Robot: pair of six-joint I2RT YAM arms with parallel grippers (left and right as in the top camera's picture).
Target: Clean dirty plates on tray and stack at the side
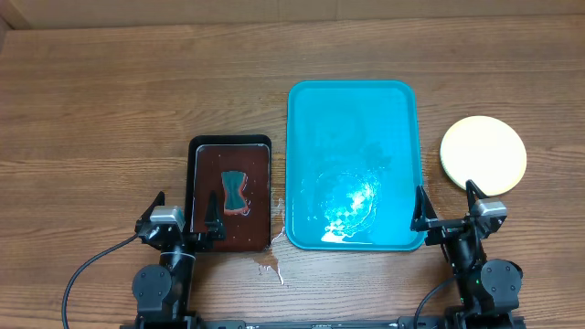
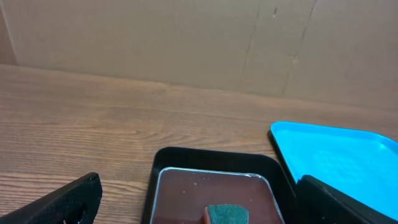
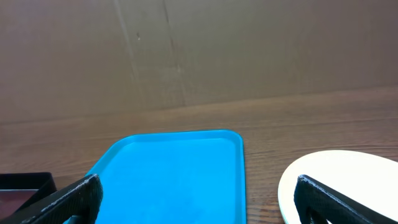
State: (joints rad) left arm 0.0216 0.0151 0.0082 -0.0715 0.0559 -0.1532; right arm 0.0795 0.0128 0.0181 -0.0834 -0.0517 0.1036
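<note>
The wooden counter [image 1: 110, 91] is carrying everything. The turquoise tray [image 1: 352, 119] is lying near its middle, its floor glistening wet. Just left of the turquoise tray, a black tray [image 1: 230, 143] of dark liquid is sitting with a teal sponge [image 1: 235, 191] resting in it. Right of the turquoise tray and apart from it, the plates [image 1: 483, 155] are showing as one pale yellow round; how many are stacked I cannot tell. The left hand [image 1: 186, 210] is hovering open near the black tray's left edge, and the right hand [image 1: 446, 199] is hovering open at the turquoise tray's near-right corner, each gripping nothing.
</note>
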